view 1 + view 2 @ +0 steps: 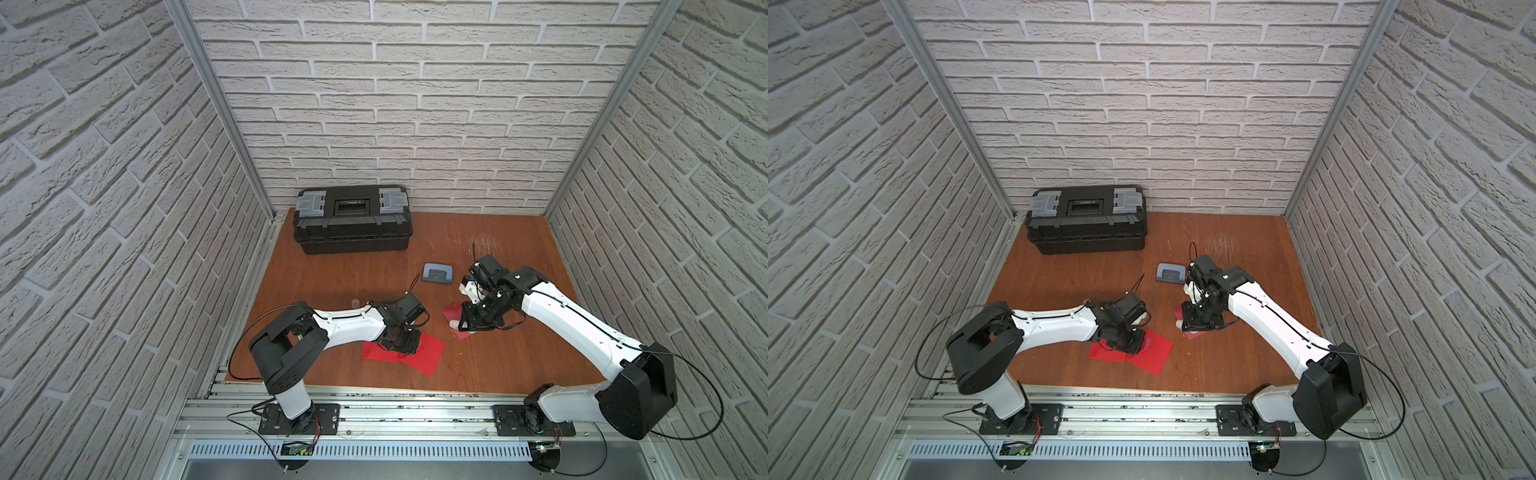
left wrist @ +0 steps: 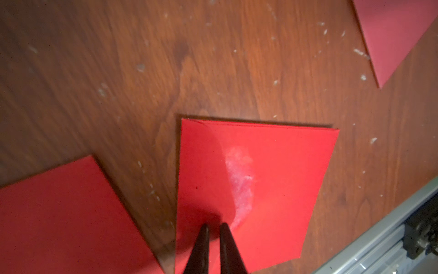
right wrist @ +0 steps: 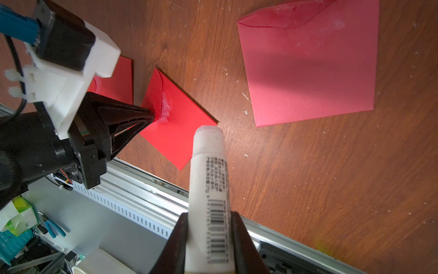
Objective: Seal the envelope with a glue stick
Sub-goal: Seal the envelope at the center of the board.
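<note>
— Brick-pattern walls (image 1: 415, 104) on three sides; brown wood worktop (image 1: 353, 282), flecked with pale scuffs. Entered?
— Entered. Item one: black toolbox (image 1: 351, 218), grey latches, lid down, against the back wall.
— Item two?
— Grey-blue hole punch (image 1: 434, 274), mid-worktop, just beside the end of the right arm (image 1: 573, 328).
— Envelopes?
— Three, red, all lying flat. The first envelope (image 2: 272, 178): flap folded down, white glue smear (image 2: 239, 178) along the flap edge. The second envelope (image 2: 59, 213): just beside the first, on the side of the left arm (image 1: 345, 326); whether their corners touch, cannot tell. The third envelope (image 3: 308, 64): paler, flap down, apart from the other two, partly hidden under the right arm's end in both top views.
— State of the left jaws?
— Drawn almost together, a slim gap between them, nothing gripped. Tips pressed down on the first envelope's flap, next to the smear.
— And the right jaws?
— Clenched on the glue stick (image 3: 208, 189), gripping its barcode end.
— Where is the stick?
— Off the worktop, in the right jaws, cap off, white tip bare. In the right wrist view it points toward the first envelope; whether the tip touches anything, cannot tell. In both top views the white tip shows at the third envelope's edge.
</note>
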Controlling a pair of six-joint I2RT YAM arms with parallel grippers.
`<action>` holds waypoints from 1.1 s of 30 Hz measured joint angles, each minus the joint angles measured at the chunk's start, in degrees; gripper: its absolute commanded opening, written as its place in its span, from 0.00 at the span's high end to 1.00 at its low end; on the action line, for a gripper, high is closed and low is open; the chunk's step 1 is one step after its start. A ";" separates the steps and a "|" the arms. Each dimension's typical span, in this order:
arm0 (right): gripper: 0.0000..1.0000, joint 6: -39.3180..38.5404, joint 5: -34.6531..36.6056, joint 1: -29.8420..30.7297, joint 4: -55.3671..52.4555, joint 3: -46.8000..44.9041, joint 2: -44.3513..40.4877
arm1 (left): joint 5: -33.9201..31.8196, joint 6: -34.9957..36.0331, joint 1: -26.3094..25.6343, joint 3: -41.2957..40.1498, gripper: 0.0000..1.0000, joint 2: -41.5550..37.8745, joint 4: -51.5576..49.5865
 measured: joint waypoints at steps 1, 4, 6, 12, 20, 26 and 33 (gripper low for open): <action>0.97 0.00 0.00 0.00 0.00 0.00 0.04 | -0.20 0.07 -0.02 0.09 0.88 0.00 -0.22; 0.97 -0.02 0.00 0.07 0.00 0.02 0.20 | -2.01 0.52 -0.87 1.55 0.89 0.61 -2.99; 0.97 -0.02 0.02 0.07 0.00 0.02 0.28 | -3.82 1.03 -1.81 3.63 0.89 1.88 -5.57; 0.97 -0.09 0.15 0.09 -0.04 0.02 0.28 | -10.56 1.84 -5.73 9.46 0.90 5.75 -13.20; 0.97 -0.42 0.20 0.15 -0.04 0.02 0.28 | -17.20 1.57 -9.64 13.79 0.89 9.18 -18.45; 0.97 -0.42 0.26 0.15 -0.04 0.02 0.28 | -21.18 1.57 -11.78 16.90 0.89 12.09 -22.60; 0.97 -0.42 0.42 0.15 -0.31 0.09 0.48 | -22.97 1.99 -12.00 17.00 0.85 11.52 -22.53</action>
